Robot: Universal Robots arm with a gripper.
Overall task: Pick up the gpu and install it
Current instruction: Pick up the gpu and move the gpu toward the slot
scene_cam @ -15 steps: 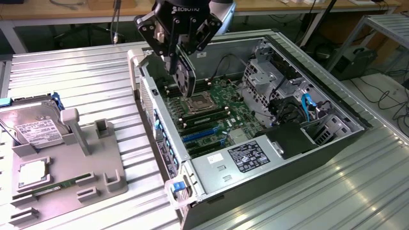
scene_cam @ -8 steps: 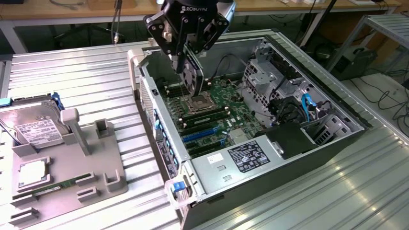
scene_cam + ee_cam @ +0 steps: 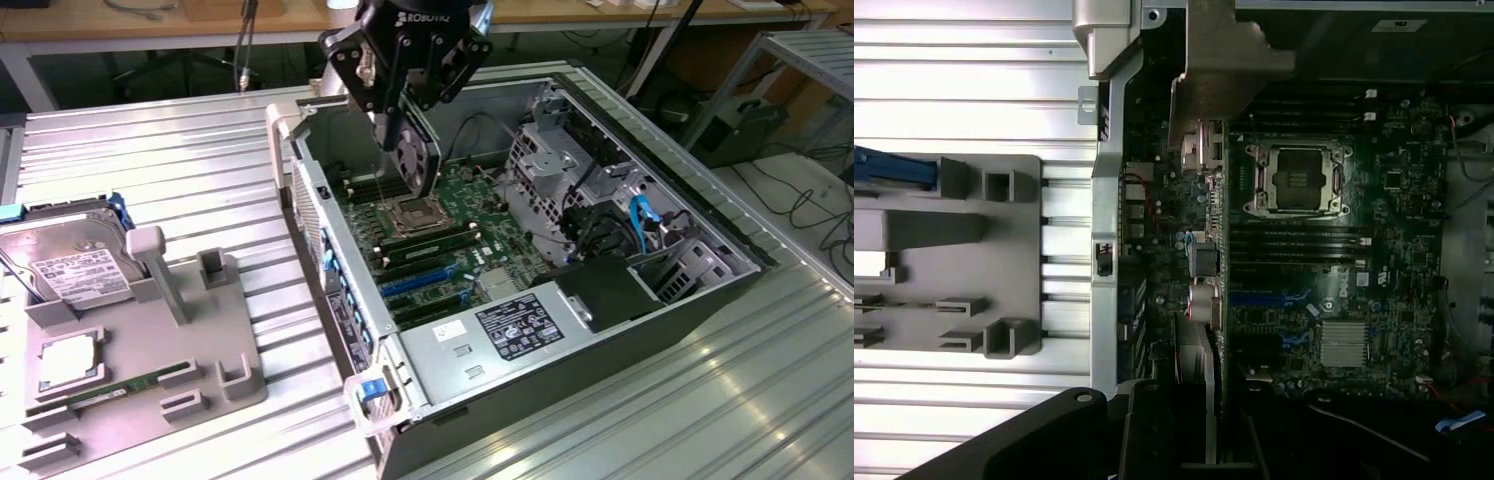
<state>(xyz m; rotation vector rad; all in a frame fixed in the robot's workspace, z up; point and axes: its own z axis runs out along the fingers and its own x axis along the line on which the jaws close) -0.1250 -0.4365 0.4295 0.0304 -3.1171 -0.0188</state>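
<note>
End effector (image 3: 403,118) sits upper middle of the exterior view, over the open computer case (image 3: 587,330). Its jaws are partly closed and clamped on the graphics card (image 3: 414,158), which hangs on edge below them, clear of the motherboard (image 3: 454,230) and roughly above the processor socket (image 3: 416,212). Judged step: carrying the card to its slot. To do it well, the card should stay upright and its lower edge should line up along the blue slots (image 3: 420,282). The metal end should face the case's rear wall, and the descent should be straight, avoiding the socket and memory sticks. Appearance: thin and flat, dark face in the exterior view. The wrist view shows it edge-on (image 3: 1206,300) with a dull metal bracket (image 3: 1224,70) at one end.
</note>
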